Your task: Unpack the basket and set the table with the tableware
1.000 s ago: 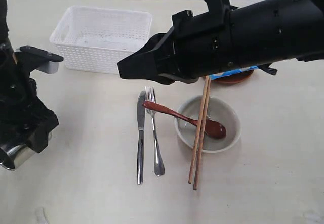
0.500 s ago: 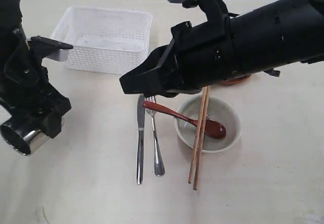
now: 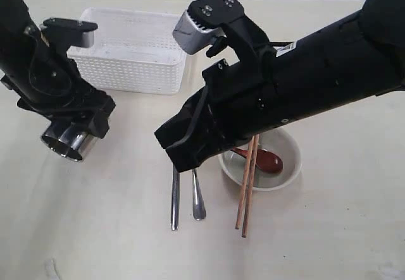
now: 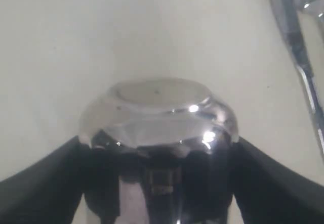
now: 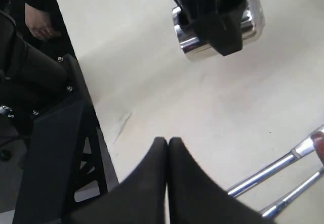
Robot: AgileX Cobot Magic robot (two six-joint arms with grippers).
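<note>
Table (image 3: pixel 95 229), basket (image 3: pixel 126 74) exterior only, cup (image 3: pixel 65 143) all views

Open table (image 3: pixel 107 223) lies between the cup (image 3: pixel 66 146) and the knife (image 3: pixel 174 198); the right arm (image 3: pixel 297 97) overhangs the bowl (image 3: pixel 292 163).

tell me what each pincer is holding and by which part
The left pincer holds the steel cup, clamped across its side walls. The right pincer is shut and holds nothing.

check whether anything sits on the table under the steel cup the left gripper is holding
Nothing visible does: the table beneath the steel cup is bare. The knife and fork lie off to one side, partly under the right gripper.
</note>
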